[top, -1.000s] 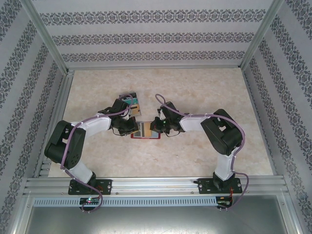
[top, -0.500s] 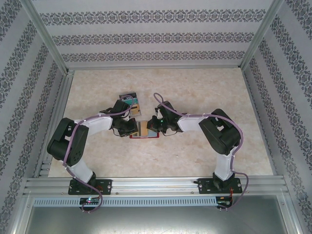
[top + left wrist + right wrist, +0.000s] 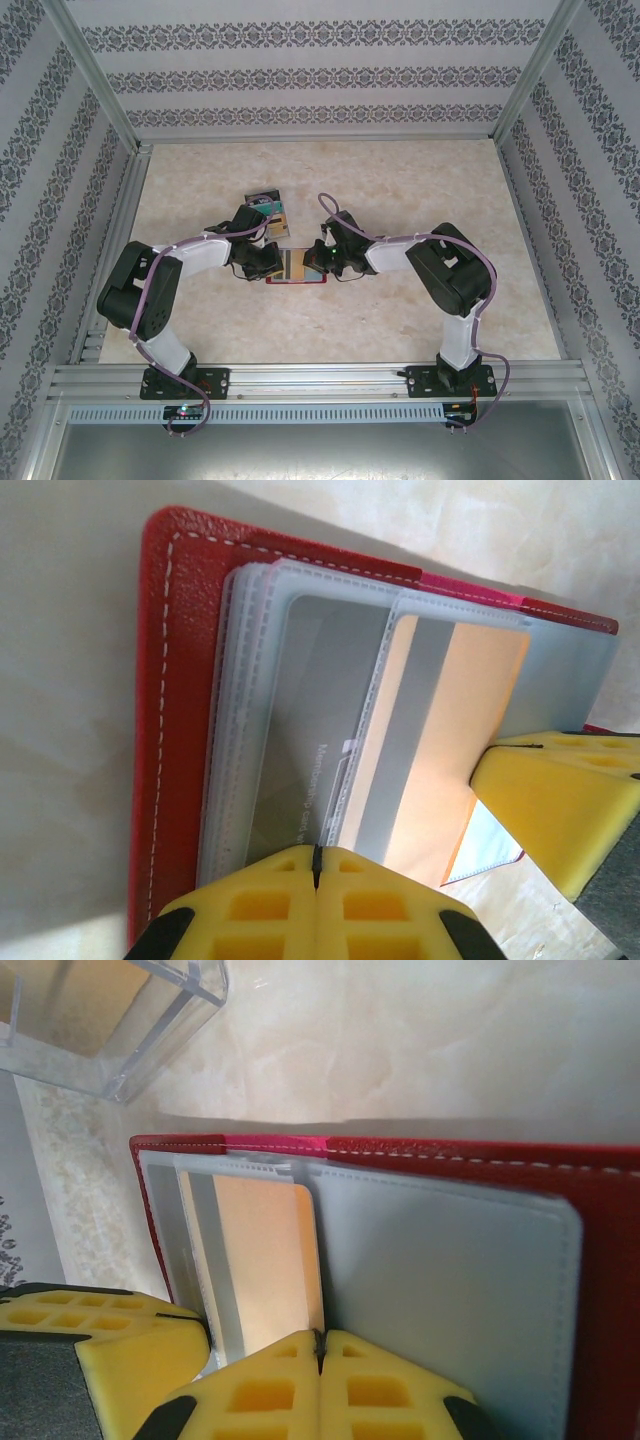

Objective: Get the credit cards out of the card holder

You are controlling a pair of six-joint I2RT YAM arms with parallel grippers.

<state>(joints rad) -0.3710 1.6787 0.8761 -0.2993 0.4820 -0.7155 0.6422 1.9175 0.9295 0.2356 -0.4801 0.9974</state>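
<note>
**Desk:** Fingers first. What do you see?

**Me:** My left fingers (image 3: 300, 878) are pressed together. The yellow pads meet along a closed seam with nothing between them, and their tips sit at the near edge of the clear sleeves (image 3: 250, 690). My right fingers (image 3: 338, 1358) are pressed together as well, with their tips against the edge of the orange card (image 3: 265, 1250). I see nothing pinched in either pair.

**Desk:** And the card holder?

**Me:** The card holder (image 3: 297, 268) lies open and flat on the surface (image 3: 420, 190), a little left of the middle, directly between my two wrists. Its red cover faces down, with white stitching along the border. The grey-blue inner face (image 3: 450, 1290) is up.

**Desk:** What is inside it?

**Me:** There is a stack of clear sleeves with stitched edges. The orange card lies on top and has a grey stripe running along it. A grey card (image 3: 320, 680) with small printed lettering is in a sleeve beside it. I cannot tell whether the orange card is fully seated in its sleeve or partly out.

**Desk:** How do the two pairs sit against each other?

**Me:** They come in from opposite sides of the holder. On the left wrist camera, one yellow pad of the right fingers comes down over the far end of the orange card.

**Desk:** What is around the holder?

**Me:** A clear box (image 3: 130, 1030) with something tan inside stands on the surface just beyond the holder, near my left wrist. Patterned walls close in the surface on three sides.
</note>
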